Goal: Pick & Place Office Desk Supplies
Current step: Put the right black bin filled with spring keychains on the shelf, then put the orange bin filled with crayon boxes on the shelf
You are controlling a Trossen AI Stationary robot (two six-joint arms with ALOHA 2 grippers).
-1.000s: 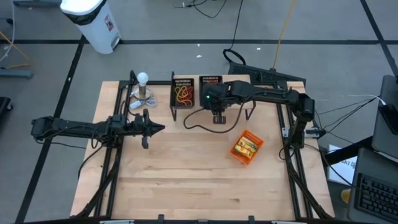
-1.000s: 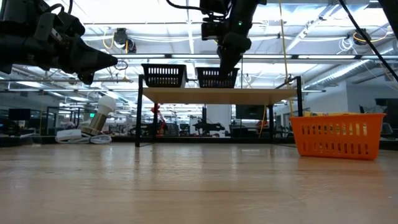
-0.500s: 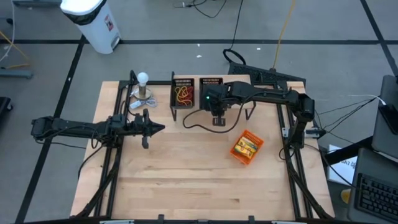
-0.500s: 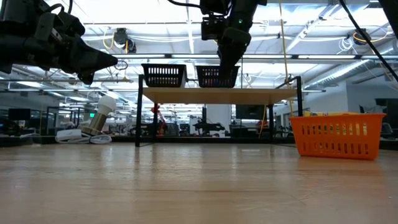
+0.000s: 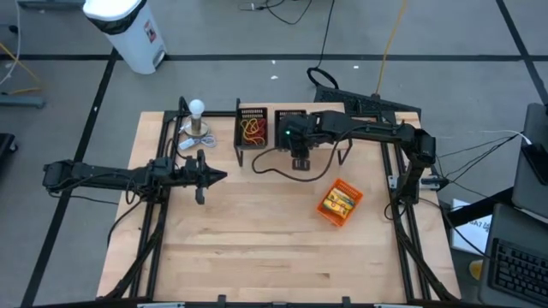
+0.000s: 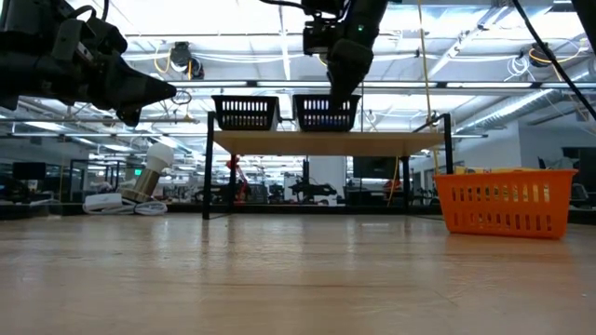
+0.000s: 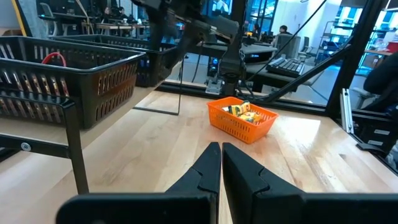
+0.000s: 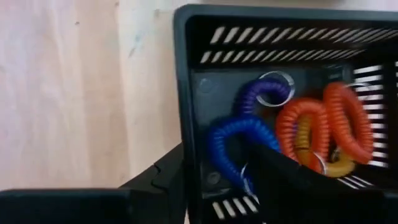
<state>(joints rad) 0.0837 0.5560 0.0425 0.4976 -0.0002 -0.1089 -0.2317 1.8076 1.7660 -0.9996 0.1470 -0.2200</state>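
Right claw [image 8: 214, 171] spread apart over black tray [image 8: 186, 74], gripping nothing; blue coil [image 8: 230, 146] beneath.

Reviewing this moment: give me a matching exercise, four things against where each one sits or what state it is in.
Things
1. orange basket
2. left end effector
3. right end effector
4. white ball

Places or states
A. over a black tray holding blue, purple and orange coiled loops
B. on a small stand at the table's far left corner
C. shut, hovering over bare wood, holding nothing
D. on the table's right half, with yellow packets inside

Pairs: 1-D, 2-C, 3-A, 4-B
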